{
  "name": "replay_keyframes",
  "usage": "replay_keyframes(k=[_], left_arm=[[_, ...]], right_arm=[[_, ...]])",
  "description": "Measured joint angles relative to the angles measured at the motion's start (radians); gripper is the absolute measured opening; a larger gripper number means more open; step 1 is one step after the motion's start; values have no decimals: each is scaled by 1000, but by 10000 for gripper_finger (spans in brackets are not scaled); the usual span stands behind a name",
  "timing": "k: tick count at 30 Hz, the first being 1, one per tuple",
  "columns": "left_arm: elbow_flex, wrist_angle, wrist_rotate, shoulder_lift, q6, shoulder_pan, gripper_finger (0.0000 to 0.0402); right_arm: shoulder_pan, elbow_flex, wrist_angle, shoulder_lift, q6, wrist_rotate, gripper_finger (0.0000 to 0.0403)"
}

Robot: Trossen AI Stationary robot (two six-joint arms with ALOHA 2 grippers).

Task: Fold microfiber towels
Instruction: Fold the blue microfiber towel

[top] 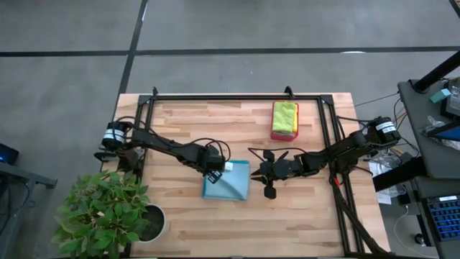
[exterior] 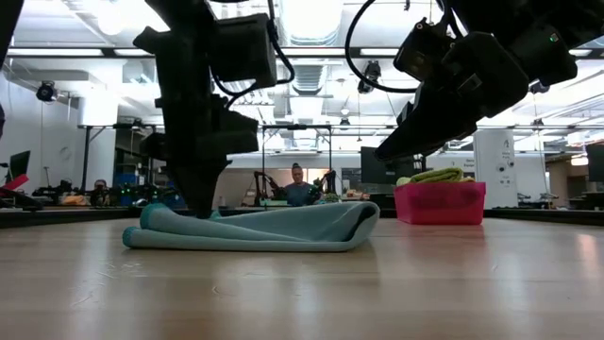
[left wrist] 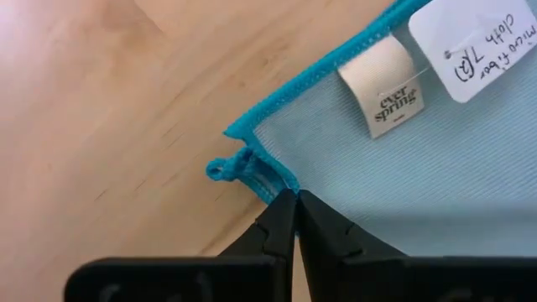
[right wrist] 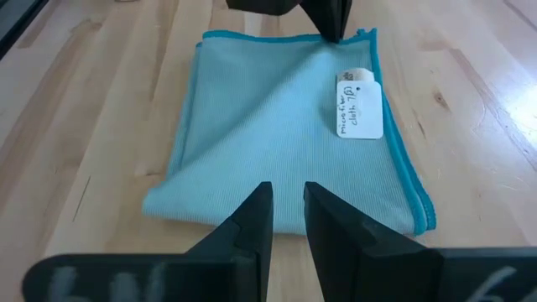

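A light blue towel (top: 227,180) is laid folded on the wooden table (top: 237,223), near the middle, slightly towards the left arm's side. In the low view it (exterior: 255,229) is seen as a flat stack of layers with a rounded fold at one end. A turquoise hem is stitched round its edges; a sewn brand label (left wrist: 386,85) and a white handwritten paper tag (left wrist: 480,42) are attached near one corner.

The left gripper (top: 213,167) is set down at that tagged corner of the towel. Its fingers (left wrist: 277,226) are pressed fully together — clenched, with the tips meeting right at the hem beside a small loop of edging (left wrist: 225,169). Whether fabric is actually pinched between them cannot be told; the tips are touching the towel's edge at least. In the right wrist view this gripper (right wrist: 329,25) is seen at the far corner of the towel (right wrist: 277,126).

The right gripper (top: 267,175) is held just beside the towel's opposite edge, apart from it. Its fingers (right wrist: 256,220) are parted by a narrow gap and nothing is held between them.

A pink-red tray (top: 282,131) is placed towards the far edge of the table on the right arm's side, well apart from the blue towel. Folded towels are stacked in it — a lime green towel (top: 284,115) on top. A potted plant (top: 108,212) is stood at the near left corner.
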Motion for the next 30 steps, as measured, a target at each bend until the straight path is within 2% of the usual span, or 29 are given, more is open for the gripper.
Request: replay_keyframes(k=[10, 16, 23, 30], left_arm=[[0, -10, 2, -30, 6, 0, 3], [0, -10, 3, -61, 60, 0, 32], [2, -10, 7, -63, 119, 0, 69], [4, 34, 105, -101, 301, -74, 73]], right_arm=[[0, 0, 0, 0, 31, 1, 61], [0, 0, 46, 15, 39, 31, 61], [-35, 34, 158, 146, 41, 52, 60], [-79, 95, 149, 275, 36, 77, 57]])
